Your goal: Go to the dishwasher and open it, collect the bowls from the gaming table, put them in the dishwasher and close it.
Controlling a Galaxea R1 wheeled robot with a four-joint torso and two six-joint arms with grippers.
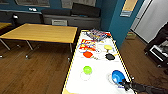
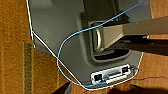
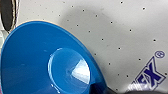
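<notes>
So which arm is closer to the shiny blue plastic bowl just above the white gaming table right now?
The right. The right gripper is at the near rim of the shiny blue plastic bowl just above the white gaming table. The left wrist view looks down on the robot's grey base and wood floor, away from the bowl.

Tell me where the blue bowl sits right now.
In the head view the blue bowl is held just above the gaming table near its right edge at the near end, right of the green bowl, with the right gripper at its rim.
</notes>
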